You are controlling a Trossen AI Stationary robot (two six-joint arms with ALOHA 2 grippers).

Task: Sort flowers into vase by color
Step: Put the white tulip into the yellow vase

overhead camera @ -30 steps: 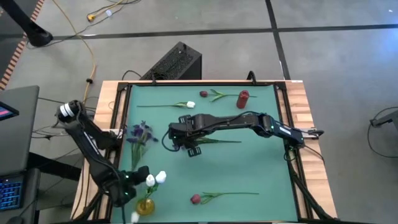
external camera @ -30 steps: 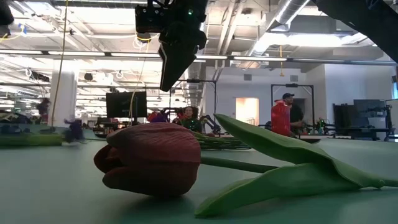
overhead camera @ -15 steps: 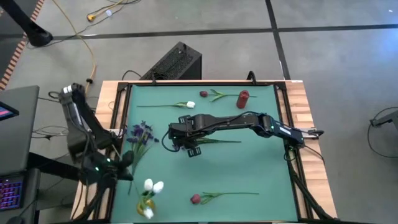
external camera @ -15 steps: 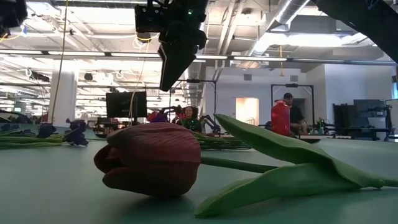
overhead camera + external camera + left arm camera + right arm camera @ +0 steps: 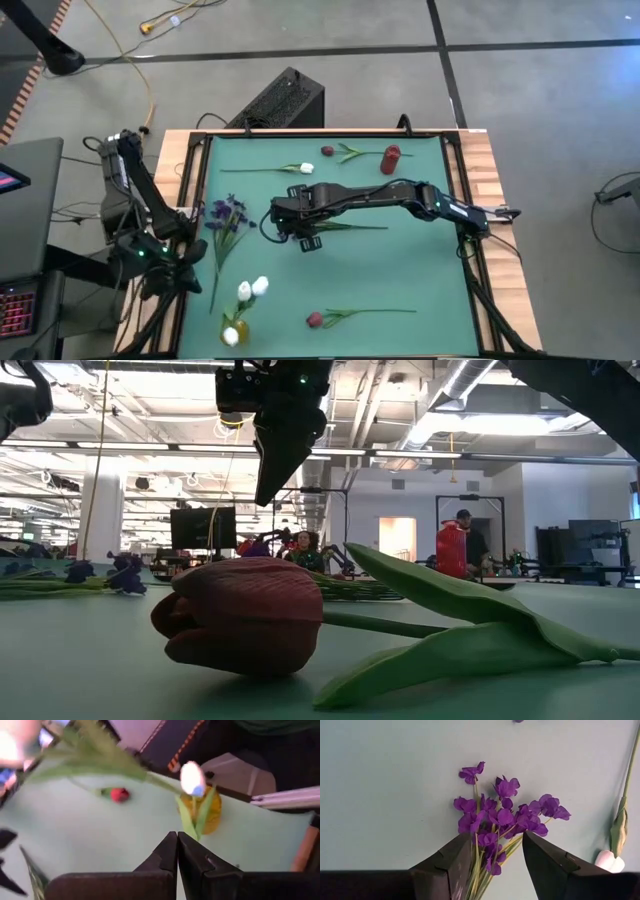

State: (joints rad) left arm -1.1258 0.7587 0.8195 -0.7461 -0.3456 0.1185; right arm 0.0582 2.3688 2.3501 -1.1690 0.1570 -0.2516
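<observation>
In the high view my right gripper point(image 5: 284, 228) reaches to the table's middle. It is open and held above a purple sprig point(image 5: 505, 815), with one finger on either side of the stems; the low view shows it point(image 5: 268, 485) raised off the table. My left gripper point(image 5: 190, 272) is shut on nothing at the left edge, beside the yellow vase point(image 5: 233, 335) holding white tulips point(image 5: 252, 288). The left wrist view shows that vase point(image 5: 202, 812) past the shut gripper point(image 5: 177, 840). A second purple sprig point(image 5: 225, 214) lies flat near the left edge.
A red tulip point(image 5: 315, 320) lies near the near edge, filling the low view point(image 5: 245, 615). A white tulip point(image 5: 305, 168), a red bud point(image 5: 327, 151) and a red vase point(image 5: 390, 158) are near the far edge. Black rails frame the green mat; a black box point(image 5: 280, 100) stands beyond the far edge.
My left gripper has drawn back from beside the yellow vase toward the table's left edge and a little farther away. The white tulip heads in the vase have swayed. My right arm has kept still.
</observation>
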